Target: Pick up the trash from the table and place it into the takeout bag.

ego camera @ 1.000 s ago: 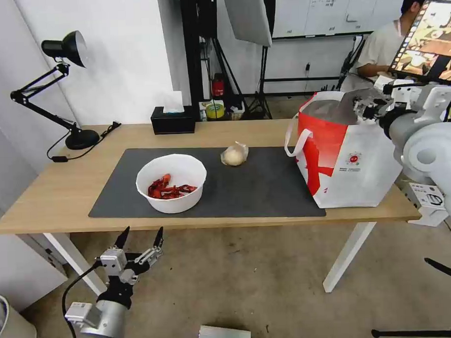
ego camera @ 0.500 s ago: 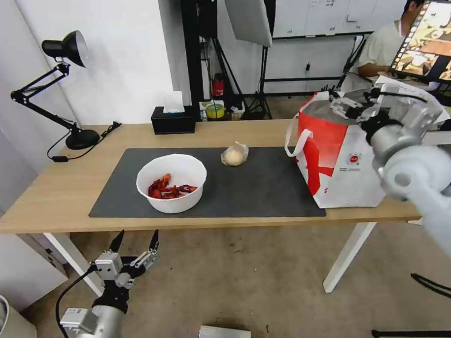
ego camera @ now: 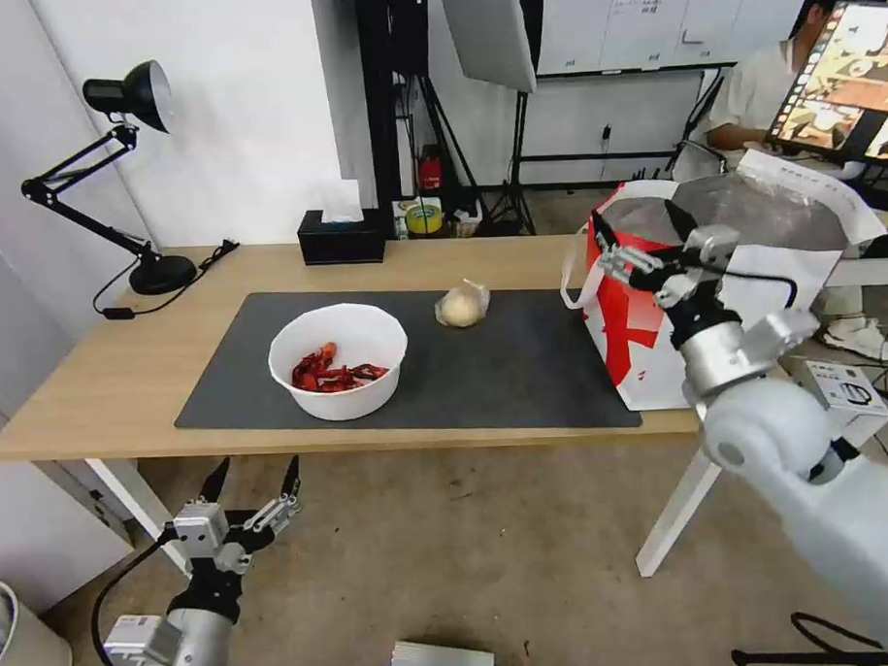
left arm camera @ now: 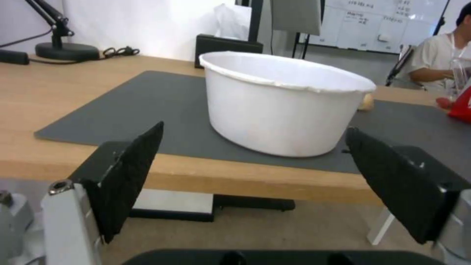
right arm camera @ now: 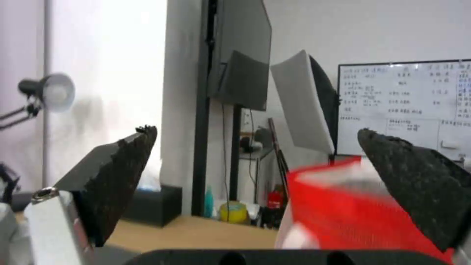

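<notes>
A white round bowl (ego camera: 338, 361) holding red crayfish shells (ego camera: 334, 373) stands on the dark grey mat (ego camera: 504, 379) of the table (ego camera: 96, 374); the left wrist view sees the bowl (left arm camera: 284, 106) from the side. A small clear bag with a beige lump (ego camera: 461, 305) lies on the mat behind it. The takeout bag (ego camera: 752, 264) stands open at the table's right end, foil lining showing. My right gripper (ego camera: 640, 231) hangs open and empty in front of the bag's left edge. Below the table's front edge my left gripper (ego camera: 254, 474) is open and empty.
A black tissue box (ego camera: 341, 237) sits at the table's back edge and a black desk lamp (ego camera: 118, 170) at the back left. A person sits at a monitor (ego camera: 843, 76) behind the bag. A grey box (ego camera: 441, 661) lies on the floor.
My right gripper has swung from above the bag's right side left, to the front of the bag's left edge. The left gripper has shifted a little left.
</notes>
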Robot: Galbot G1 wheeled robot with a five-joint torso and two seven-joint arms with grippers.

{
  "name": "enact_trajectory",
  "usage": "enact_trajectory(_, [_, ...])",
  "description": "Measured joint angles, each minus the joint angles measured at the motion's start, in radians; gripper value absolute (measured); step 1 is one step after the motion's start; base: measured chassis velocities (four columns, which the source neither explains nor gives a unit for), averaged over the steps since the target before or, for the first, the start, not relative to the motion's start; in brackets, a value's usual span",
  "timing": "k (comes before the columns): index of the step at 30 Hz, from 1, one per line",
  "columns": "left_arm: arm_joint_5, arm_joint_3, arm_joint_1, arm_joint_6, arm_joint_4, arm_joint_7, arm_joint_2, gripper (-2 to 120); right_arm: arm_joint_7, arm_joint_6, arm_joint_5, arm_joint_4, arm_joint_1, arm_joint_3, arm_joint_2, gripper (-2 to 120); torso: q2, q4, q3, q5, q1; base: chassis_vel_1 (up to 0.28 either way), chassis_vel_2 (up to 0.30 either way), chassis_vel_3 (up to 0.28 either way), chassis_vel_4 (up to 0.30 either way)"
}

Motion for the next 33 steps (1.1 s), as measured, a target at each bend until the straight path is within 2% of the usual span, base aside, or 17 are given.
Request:
enact_trajectory(5, [0.012, 0.005, -0.005, -0.007, 0.012, -0.001, -0.006, 100, -0.031, 0.037, -0.112, 0.006, -0.125, 0.04, 0.057, 100, 0.0, 0.0, 0.0, 0.0, 0.0, 0.0, 0.0, 0.0, 0.0])
enact_trajectory(8, [0.019, 0.01, -0.017, -0.009, 0.024, -0.002, -0.008, 100, -0.054, 0.075, -0.23, 0.006, -0.249, 0.093, 0.134, 100, 0.0, -0.0001, 0.0, 0.0, 0.0, 0.0, 0.0, 0.0, 0.0])
enact_trajectory(9, [0.019, 0.01, -0.017, -0.009, 0.024, -0.002, -0.008, 100, -0.054, 0.075, -0.23, 0.006, -0.249, 0.093, 0.134, 100, 0.0, -0.0001, 0.0, 0.0, 0.0, 0.0, 0.0, 0.0, 0.0])
enact_trajectory(12, [0.028, 0.013, -0.021, -0.011, 0.031, -0.002, -0.015, 100, -0.067, 0.109, -0.34, 0.001, -0.363, 0.174, 0.221, 100, 0.0, -0.0001, 0.0, 0.0, 0.0, 0.0, 0.0, 0.0, 0.0])
enact_trajectory(13, [0.028, 0.013, -0.021, -0.011, 0.031, -0.002, -0.015, 100, -0.067, 0.109, -0.34, 0.001, -0.363, 0.174, 0.221, 100, 0.0, -0.0001, 0.0, 0.0, 0.0, 0.0, 0.0, 0.0, 0.0])
enact_trajectory(16, [0.041, 0.012, -0.02, -0.013, 0.038, -0.002, -0.019, 100, -0.079, 0.15, -0.414, -0.005, -0.462, 0.231, 0.292, 100, 0.0, -0.0001, 0.0, 0.0, 0.0, 0.0, 0.0, 0.0, 0.0])
enact_trajectory(24, [0.048, 0.014, -0.029, -0.016, 0.045, -0.002, -0.017, 100, -0.085, 0.17, -0.494, 0.024, -0.599, 0.236, 0.401, 100, 0.0, -0.0001, 0.0, 0.0, 0.0, 0.0, 0.0, 0.0, 0.0])
enact_trajectory(33, [0.052, 0.001, -0.019, -0.015, 0.042, 0.018, -0.014, 100, -0.081, 0.169, -0.522, 0.074, -0.684, 0.206, 0.439, 100, 0.0, -0.0001, 0.0, -0.0001, 0.0, 0.0, 0.0, 0.0, 0.0])
